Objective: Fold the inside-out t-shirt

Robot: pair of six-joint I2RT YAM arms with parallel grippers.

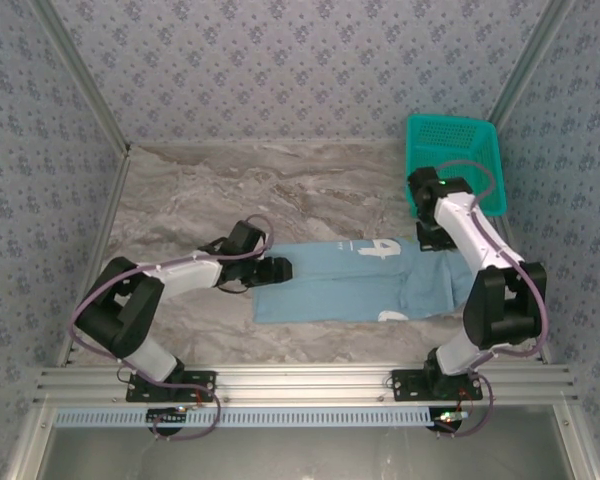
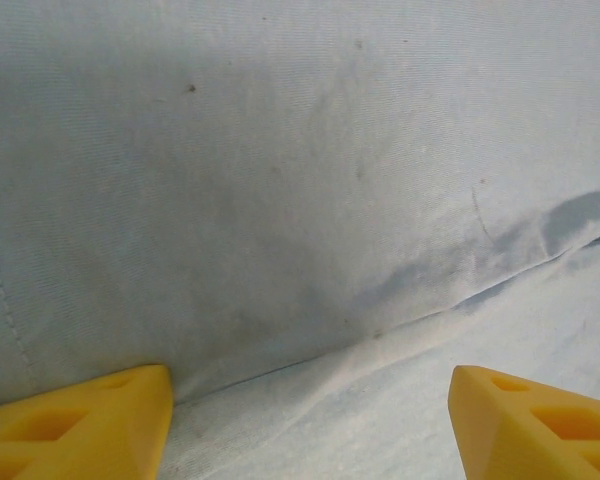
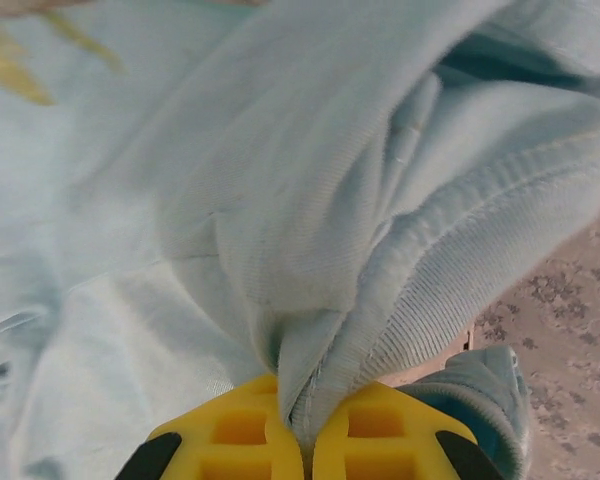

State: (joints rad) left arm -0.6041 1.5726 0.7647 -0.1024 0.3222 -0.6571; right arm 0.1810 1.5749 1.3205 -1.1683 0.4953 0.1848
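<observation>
The light-blue inside-out t-shirt [image 1: 350, 283] lies flat across the table's middle, whitish print showing at its far and near edges. At the shirt's left end my left gripper [image 1: 277, 268] is open, its yellow fingertips [image 2: 90, 415] wide apart just over smooth cloth [image 2: 300, 200] with a fold line between them. My right gripper [image 1: 429, 238] is at the shirt's far right corner. In the right wrist view its jaws [image 3: 308, 425] are shut on a bunched, ribbed edge of the t-shirt [image 3: 310, 200].
A teal plastic mesh basket [image 1: 456, 160] stands at the back right, just behind the right arm. Marbled tabletop [image 1: 280, 185] stretches behind the shirt. Patterned walls close in the left, right and far sides.
</observation>
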